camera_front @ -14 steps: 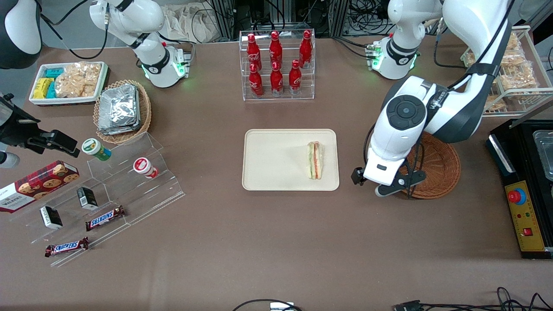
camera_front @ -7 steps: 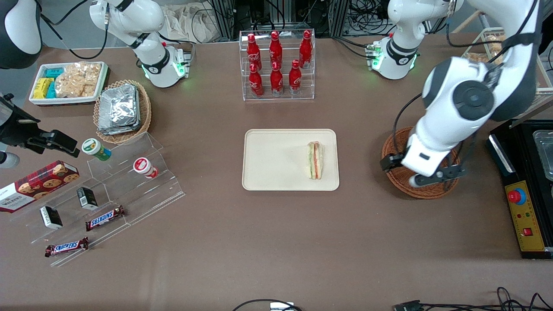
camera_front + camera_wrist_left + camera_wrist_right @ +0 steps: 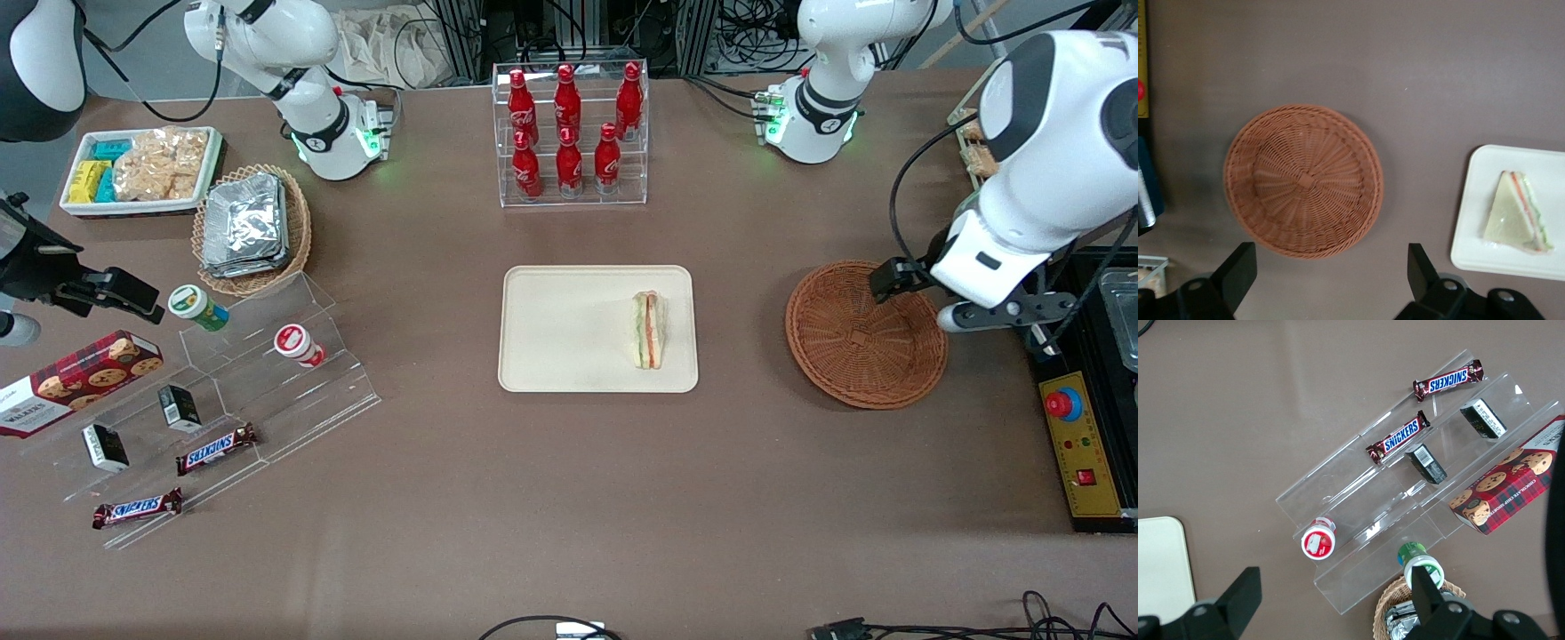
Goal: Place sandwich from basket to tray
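Our gripper [image 3: 1328, 277] hangs high above the table with its fingers [image 3: 1238, 267] spread wide and nothing between them. Below and between the fingers we see the basket [image 3: 1303, 180], holding nothing. Past one finger sits the tray [image 3: 569, 329], well apart from the basket, with the sandwich [image 3: 649, 330] standing on edge on it near the basket-side rim.

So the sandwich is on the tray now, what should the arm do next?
Probably just pull back and park. The sandwich lies on the tray, the basket holds nothing, and the hand hangs open high above the basket's edge toward the working arm's end, gripping nothing. Nothing looks left to move.
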Tool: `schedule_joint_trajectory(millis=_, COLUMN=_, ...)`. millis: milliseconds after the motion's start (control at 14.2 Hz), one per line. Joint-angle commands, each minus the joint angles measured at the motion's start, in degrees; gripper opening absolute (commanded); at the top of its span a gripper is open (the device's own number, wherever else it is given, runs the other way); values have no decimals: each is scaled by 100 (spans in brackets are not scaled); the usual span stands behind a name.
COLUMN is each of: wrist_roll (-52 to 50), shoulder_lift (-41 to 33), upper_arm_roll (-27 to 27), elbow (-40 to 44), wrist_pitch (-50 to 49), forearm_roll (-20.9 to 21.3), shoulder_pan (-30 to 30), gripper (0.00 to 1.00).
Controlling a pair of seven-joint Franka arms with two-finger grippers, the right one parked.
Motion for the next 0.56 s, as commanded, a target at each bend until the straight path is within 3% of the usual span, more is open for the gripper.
schedule_joint_trajectory(millis=0, wrist_roll=400, shoulder_lift=-231, upper_arm_roll=333, elbow=80, wrist_pitch=-306, forearm_roll=-136, shoulder_pan=-167, gripper=100)
schedule_joint_trajectory(millis=211, wrist_roll=1120, shoulder_lift=-319, upper_arm_roll=526, elbow=283, wrist_pitch=-632, forearm_roll=-224, shoulder_pan=-167, gripper=100)
schedule_joint_trajectory(millis=493, wrist_roll=1280, shoulder_lift=-459, upper_arm_roll=536, elbow=310, wrist_pitch=-703, forearm_roll=-224, shoulder_pan=-140, gripper=100)
